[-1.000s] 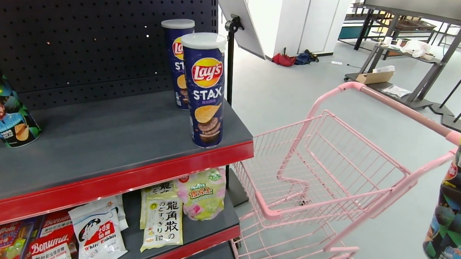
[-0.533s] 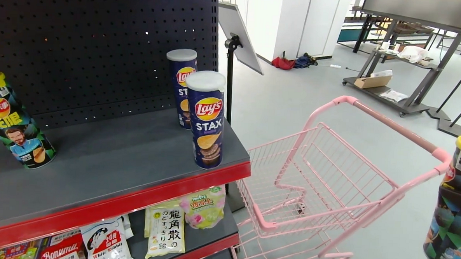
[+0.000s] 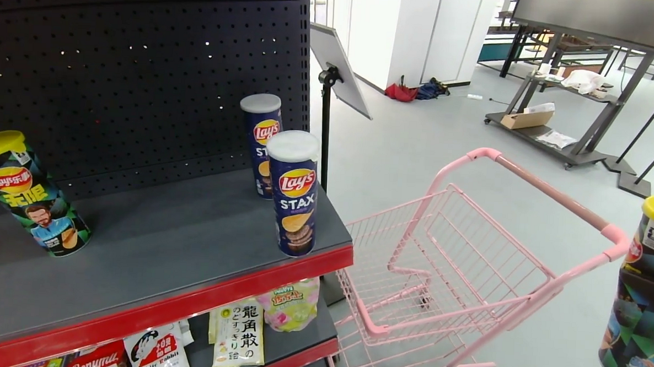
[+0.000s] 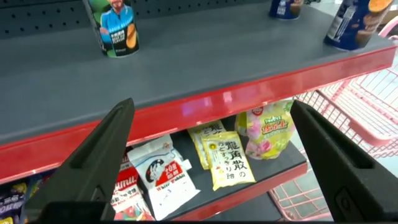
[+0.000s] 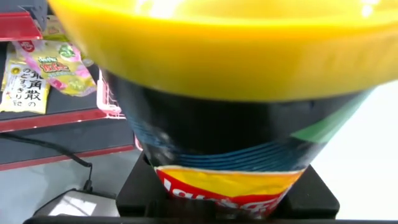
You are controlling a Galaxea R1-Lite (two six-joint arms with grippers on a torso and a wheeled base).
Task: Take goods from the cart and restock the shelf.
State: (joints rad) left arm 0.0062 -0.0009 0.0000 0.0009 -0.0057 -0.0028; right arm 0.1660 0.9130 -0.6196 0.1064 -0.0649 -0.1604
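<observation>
At the far left, a green can (image 3: pixel 31 192) with a yellow lid stood upright on the grey top of the shelf (image 3: pixel 164 253), close to the black pegboard back. The left gripper (image 4: pixel 211 106) hung in front of the shelf's red front edge, fingers spread wide with nothing between them.

Toward the shelf's right end stood two blue cans (image 3: pixel 296 193), one behind the other, the nearer one right at the red edge. On the tier below lay flat snack packets (image 3: pixel 237 334).

Right of the shelf and just beside its end stood the pink wire cart (image 3: pixel 466 278), and its basket looked bare.

At the far right edge, beyond the cart's handle, the held can (image 3: pixel 641 307) was upright in the air. It had a yellow lid and a green and black pattern matching the green can. The right gripper (image 3: pixel 651 277) was clenched round its middle.

Over the last second the whole head view slid. The shelf and cart sat lower in the picture, and the green can, cut off at first, showed in full. That was the camera lifting, not the goods shifting.

The held can kept its place at the right edge throughout. It was already out of the cart but well apart from the shelf. The carry across probably still lay ahead, and the open stretch between the green can and the blue cans looked like the likely spot.
</observation>
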